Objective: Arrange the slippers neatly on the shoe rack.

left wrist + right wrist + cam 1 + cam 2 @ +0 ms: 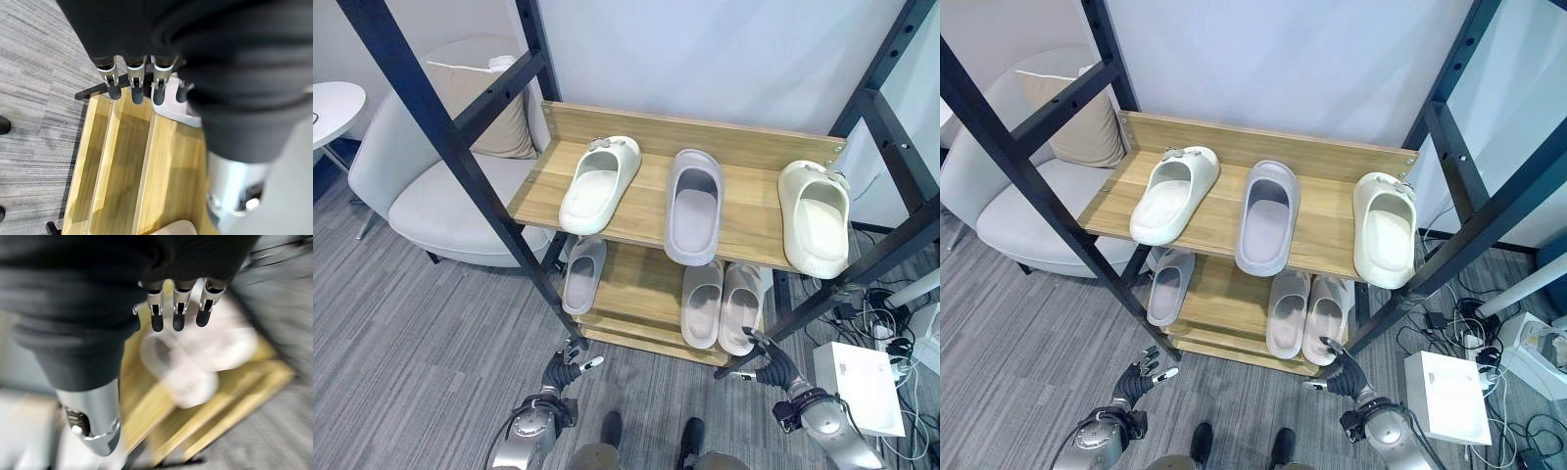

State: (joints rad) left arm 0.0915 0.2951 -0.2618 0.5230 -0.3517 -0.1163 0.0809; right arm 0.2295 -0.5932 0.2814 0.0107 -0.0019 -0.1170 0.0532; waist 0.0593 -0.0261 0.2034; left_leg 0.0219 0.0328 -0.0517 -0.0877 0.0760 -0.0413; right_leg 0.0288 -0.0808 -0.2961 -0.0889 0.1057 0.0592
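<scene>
— Fingers?
— Both my hands hang relaxed and hold nothing: left hand (566, 370) and right hand (775, 366), low before the rack (749, 240).
— Slippers?
— Three on the top shelf (695, 211), three on the lower shelf (720, 305).

Matt foam-like slippers (599, 183) – wood-grain shoe rack (744, 230), black metal posts (460, 157) – ribbed carpet (401, 333).

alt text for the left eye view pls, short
A wooden shoe rack holds three slippers on top: a cream slipper at left, a grey slipper in the middle, another cream one at right, with three pale slippers on the lower shelf. Both hands, left hand and right hand, hover open and empty in front of the rack.
</scene>
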